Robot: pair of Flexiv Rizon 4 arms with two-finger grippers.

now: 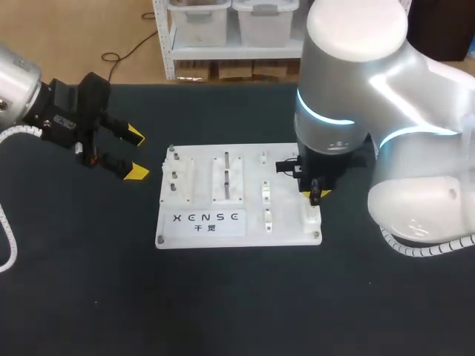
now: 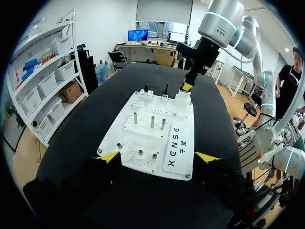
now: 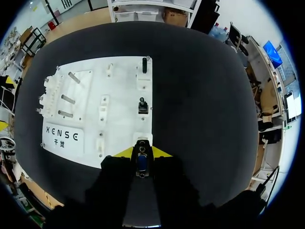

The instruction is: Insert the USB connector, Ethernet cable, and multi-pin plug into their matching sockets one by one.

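The white socket board (image 1: pixel 200 230) lies mid-table. My right gripper (image 1: pixel 317 195) hangs over its right edge, above a white socket block (image 1: pixel 309 215). In the right wrist view the right gripper (image 3: pixel 141 152) is shut on a small connector (image 3: pixel 141 161) with a blue insert, just behind that socket block (image 3: pixel 141 139). Two dark plugs (image 3: pixel 143 105) (image 3: pixel 144 65) stand upright in the row of sockets ahead of it. My left gripper (image 1: pixel 130 154) is open and empty, off the board's left side. From the left wrist, the left gripper (image 2: pixel 157 157) faces the board (image 2: pixel 143 138), with the right gripper (image 2: pixel 186 86) at its far corner.
The board carries metal pegs (image 1: pixel 226 174) and white blocks (image 1: pixel 180 178) on its left half and small white fittings (image 1: pixel 266 191) in the middle. Black table surface (image 1: pixel 245 297) surrounds the board. A coiled white cable (image 1: pixel 9 237) hangs by the left arm.
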